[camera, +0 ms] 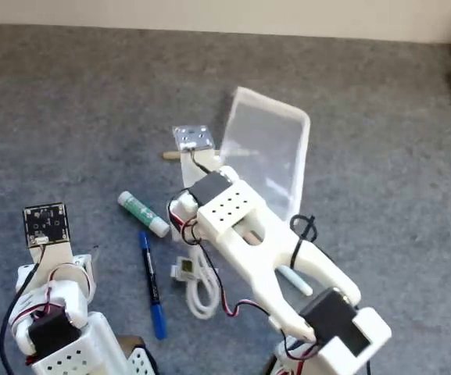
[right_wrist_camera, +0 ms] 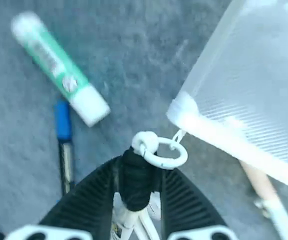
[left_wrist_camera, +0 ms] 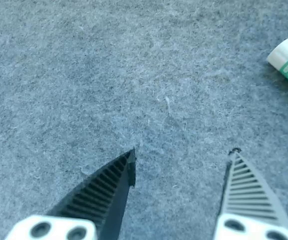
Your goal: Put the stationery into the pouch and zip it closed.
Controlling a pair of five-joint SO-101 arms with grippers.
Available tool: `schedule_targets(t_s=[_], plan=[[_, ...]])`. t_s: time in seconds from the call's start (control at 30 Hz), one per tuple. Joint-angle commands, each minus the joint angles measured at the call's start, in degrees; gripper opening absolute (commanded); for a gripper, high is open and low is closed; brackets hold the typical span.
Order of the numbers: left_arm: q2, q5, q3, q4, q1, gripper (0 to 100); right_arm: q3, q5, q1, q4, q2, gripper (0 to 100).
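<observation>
Right claw is clamped on a dark tab tied to the white ring at the pouch corner; I take this for the zip pull. Left claw gapes over bare carpet, holding nothing. Pouch lies just beyond the right claw, long axis running away from the arm bases, ring corner nearest the claw. Glue stick and blue pen lie outside it, close together; the stick slants, the pen runs nearly straight toward the bases. My judgement: draw the pull along the zip edge, not upward, or the light pouch drags; left claw could pin it.
</observation>
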Motion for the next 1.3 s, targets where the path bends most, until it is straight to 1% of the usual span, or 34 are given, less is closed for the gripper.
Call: schedule_targets(t_s=[0.0,0.1,0.2,0.33,0.43,0.53,0.6,0.67,0.73,0.77,0.9,1.07,1.27], plan=[[-0.48,-0.18,-0.13,-1.85,-0.4,28,-2.51,8.35,0.4,7.78,-4.88,0.4],[-0.48,-0.18,-0.13,-1.85,-0.4,28,-2.42,15.03,0.66,12.18,-5.49,0.4],[-0.48,-0.18,-0.13,-1.85,-0.4,28,-2.42,20.48,2.86,15.25,-5.93,0.4],[-0.48,-0.18,-0.13,-1.85,-0.4,28,-0.22,21.63,6.55,15.08,-6.02,0.4],[-0.48,-0.18,-0.13,-1.85,-0.4,28,3.12,21.8,7.08,12.35,-6.02,0.4],[-0.48,-0.18,-0.13,-1.85,-0.4,28,4.26,25.23,7.25,11.12,-6.02,0.4],[-0.48,-0.18,-0.13,-1.85,-0.4,28,4.18,23.91,7.87,11.3,-6.02,2.5],[-0.48,-0.18,-0.13,-1.85,-0.4,28,4.53,21.98,8.75,11.74,-6.02,9.6],[-0.48,-0.18,-0.13,-1.85,-0.4,28,4.53,22.07,8.92,14.2,-6.11,16.9],[-0.48,-0.18,-0.13,-1.85,-0.4,28,4.35,22.07,8.92,15.52,-6.2,18.5],[-0.48,-0.18,-0.13,-1.85,-0.4,28,4.7,22.33,8.57,16.92,-9.45,17.7],[-0.48,-0.18,-0.04,-1.85,-0.4,28,8.66,22.24,8.57,17.1,-19.47,17.6],[-0.48,-0.18,-0.04,-1.85,-0.4,28,21.14,21.98,8.75,9.36,-29.58,17.6]])
